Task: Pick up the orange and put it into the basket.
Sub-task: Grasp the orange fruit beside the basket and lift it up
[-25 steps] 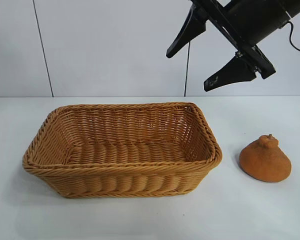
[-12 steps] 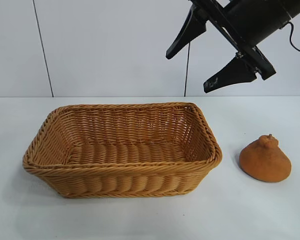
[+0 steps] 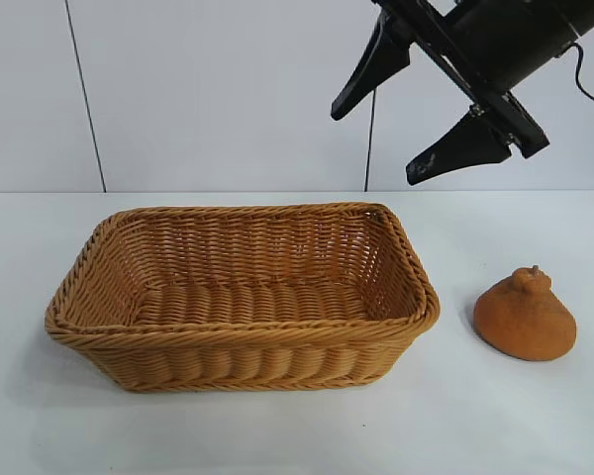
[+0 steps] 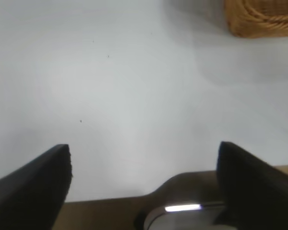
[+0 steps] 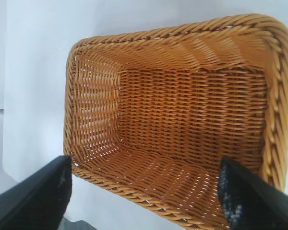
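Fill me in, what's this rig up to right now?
Nothing is held yet. The right gripper hangs open, high above the table, over the right end of the empty basket. The orange sits on the table to the right of the basket. The left gripper is open over bare table.

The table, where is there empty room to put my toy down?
The table is bare in front of the basket, behind it by the wall, and right of the orange. The gap between basket and orange is tightest. The basket's inside is empty too.
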Action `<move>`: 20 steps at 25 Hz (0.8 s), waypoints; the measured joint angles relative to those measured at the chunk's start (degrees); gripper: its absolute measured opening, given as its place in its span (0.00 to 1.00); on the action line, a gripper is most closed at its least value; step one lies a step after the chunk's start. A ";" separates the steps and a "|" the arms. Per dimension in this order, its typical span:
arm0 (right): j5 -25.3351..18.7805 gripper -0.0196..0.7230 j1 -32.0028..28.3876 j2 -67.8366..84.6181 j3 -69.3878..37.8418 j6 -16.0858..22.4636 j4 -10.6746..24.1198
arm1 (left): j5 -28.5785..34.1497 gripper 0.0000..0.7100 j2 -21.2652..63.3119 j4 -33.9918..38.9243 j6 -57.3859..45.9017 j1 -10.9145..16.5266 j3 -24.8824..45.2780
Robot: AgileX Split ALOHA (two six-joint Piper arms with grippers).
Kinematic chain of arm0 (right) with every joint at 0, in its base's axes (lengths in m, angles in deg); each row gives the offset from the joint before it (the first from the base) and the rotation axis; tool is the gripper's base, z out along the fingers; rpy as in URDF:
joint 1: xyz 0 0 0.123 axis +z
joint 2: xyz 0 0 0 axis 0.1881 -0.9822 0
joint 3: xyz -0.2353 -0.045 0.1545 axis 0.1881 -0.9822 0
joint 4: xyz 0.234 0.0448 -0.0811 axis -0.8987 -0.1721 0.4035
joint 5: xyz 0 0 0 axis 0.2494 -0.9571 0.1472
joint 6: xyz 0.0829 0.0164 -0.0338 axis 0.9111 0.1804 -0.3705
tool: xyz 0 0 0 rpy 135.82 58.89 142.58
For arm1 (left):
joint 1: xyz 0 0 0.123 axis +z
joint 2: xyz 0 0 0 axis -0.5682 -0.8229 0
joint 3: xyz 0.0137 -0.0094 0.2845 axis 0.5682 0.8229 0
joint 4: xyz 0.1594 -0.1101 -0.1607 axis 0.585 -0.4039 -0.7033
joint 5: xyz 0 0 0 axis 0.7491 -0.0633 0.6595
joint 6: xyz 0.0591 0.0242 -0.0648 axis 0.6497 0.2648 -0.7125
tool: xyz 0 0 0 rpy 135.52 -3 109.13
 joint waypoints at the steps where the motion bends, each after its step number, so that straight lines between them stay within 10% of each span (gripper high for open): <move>1: -0.26 0.79 0.00 0.16 0.44 0.48 1.61 | -0.14 0.83 1.67 0.00 0.00 0.00 0.06; 13: -8.44 0.79 -0.23 0.26 8.27 15.04 28.84 | -0.20 0.83 20.06 0.00 0.00 0.00 0.23; 20: -10.12 0.79 -6.45 -0.24 8.42 16.89 33.08 | -0.21 0.83 20.96 0.00 0.00 0.00 0.23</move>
